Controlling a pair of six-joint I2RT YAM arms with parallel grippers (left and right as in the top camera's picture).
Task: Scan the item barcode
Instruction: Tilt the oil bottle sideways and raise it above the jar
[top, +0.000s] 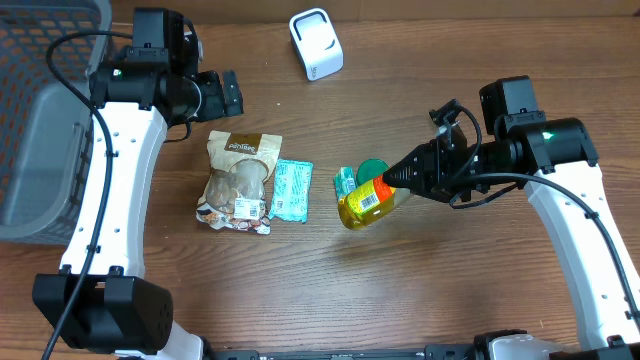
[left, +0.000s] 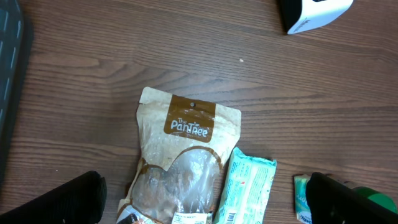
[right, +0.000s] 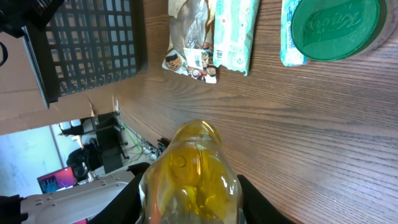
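My right gripper (top: 396, 181) is shut on a clear bottle of yellow liquid (top: 365, 203), held tilted high above the table's middle. A white barcode label on the bottle faces up in the overhead view. In the right wrist view the bottle (right: 189, 168) fills the gap between the two black fingers (right: 132, 196). A white scanner (top: 316, 43) stands at the back of the table, well away from the bottle. My left gripper (top: 222, 95) hangs open at the back left, above a brown snack pouch (left: 183, 162), with nothing between its fingers (left: 62, 202).
A teal packet (top: 291, 190) lies beside the snack pouch (top: 238, 180). A green-lidded tub (top: 372, 168) and a small teal pack (top: 345, 181) sit right behind the bottle. A grey wire basket (top: 40, 110) fills the left edge.
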